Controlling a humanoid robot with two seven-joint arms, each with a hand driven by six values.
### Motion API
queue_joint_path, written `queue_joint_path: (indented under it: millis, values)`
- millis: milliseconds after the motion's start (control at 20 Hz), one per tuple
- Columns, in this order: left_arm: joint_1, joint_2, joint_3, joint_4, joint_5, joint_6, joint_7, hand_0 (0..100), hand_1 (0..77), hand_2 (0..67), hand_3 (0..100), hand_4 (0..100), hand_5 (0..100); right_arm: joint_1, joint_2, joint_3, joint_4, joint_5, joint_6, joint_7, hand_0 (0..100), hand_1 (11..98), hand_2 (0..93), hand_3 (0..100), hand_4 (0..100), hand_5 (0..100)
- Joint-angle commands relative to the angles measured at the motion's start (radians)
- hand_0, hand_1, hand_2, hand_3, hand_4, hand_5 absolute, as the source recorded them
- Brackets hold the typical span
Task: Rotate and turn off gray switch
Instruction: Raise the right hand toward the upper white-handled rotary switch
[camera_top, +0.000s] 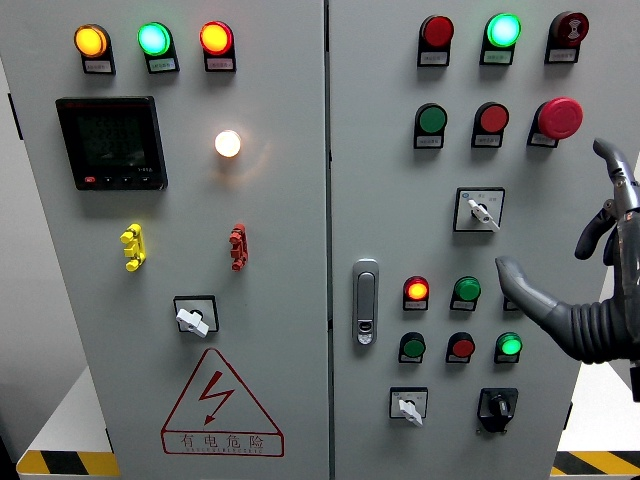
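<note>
Right, head view: right hand (600, 250) is mostly closed and holding nothing, thumb aimed left. The gray switch (480, 211) sits up-left of the thumb, apart from it, with a small pale lever on a square plate. Risk: the smooth plastic lever may slip, or the fingers may bump the red mushroom button (559, 118) above the hand.

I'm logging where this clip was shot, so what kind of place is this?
Likely an industrial electrical room: a gray control cabinet with indicator lamps, rotary switches and a high-voltage warning triangle.
</note>
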Motion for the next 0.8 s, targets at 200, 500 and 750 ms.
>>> queue_joint_path:
  millis: [200,500,750]
  values:
    - [0.0,0.0,0.0,0.0,0.0,0.0,-0.001,0,0.0,13.2,18,10,12,0.002,0.0001,-0.001,-0.003,0.002,0.0,-0.011,0,51.7,15.4,83,90,100]
    - [0.0,0.0,0.0,0.0,0.0,0.0,-0.001,0,0.0,13.2,18,10,12,0.028,0.0032,0.001,-0.014,0.002,0.015,-0.011,0,47.8,29.8,84,90,99]
    - [0.0,0.0,0.0,0.0,0.0,0.0,0.001,0,0.0,13.2,18,9,12,0.039,0.0047,0.013,-0.023,0.006,0.072,-0.032,0,45.7,42.4,85,91,99]
